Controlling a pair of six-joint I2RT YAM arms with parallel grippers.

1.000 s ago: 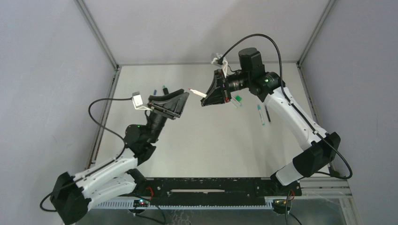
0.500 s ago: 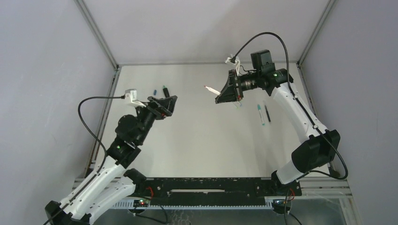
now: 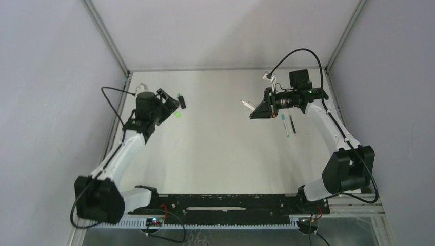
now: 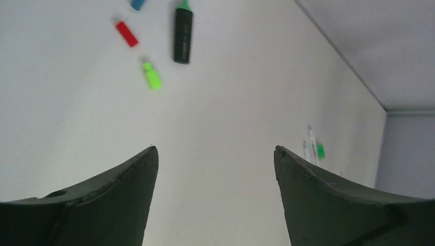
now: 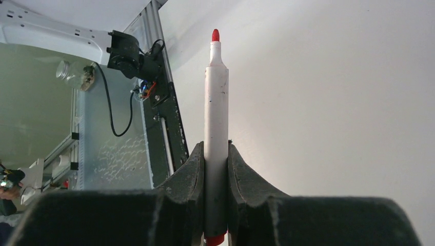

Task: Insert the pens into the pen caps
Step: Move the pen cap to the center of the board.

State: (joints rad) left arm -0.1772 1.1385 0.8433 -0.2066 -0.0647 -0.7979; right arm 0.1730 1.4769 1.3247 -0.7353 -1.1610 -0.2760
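Right gripper (image 5: 216, 147) clamped on a red-tipped pen (image 5: 216, 102). White barrel pinched between both fingers, red nib pointing out past the fingertips, a red end showing low between the fingers. From above, pen and gripper sit over the far right part of the table (image 3: 225, 148), nib pointing toward the left arm.

Left gripper (image 4: 214, 154) over the far left of the table, fingers wide apart, nothing between them. On the surface ahead of it: bright green cap (image 4: 152, 75), red cap (image 4: 126, 34), blue cap (image 4: 137, 4) cut off at the frame edge, black marker (image 4: 182, 35) with a green end. All near one another, none touching.

Teal-ended pen (image 3: 285, 124) and thin dark pen (image 3: 292, 124) lie side by side on the table just beside the right gripper.
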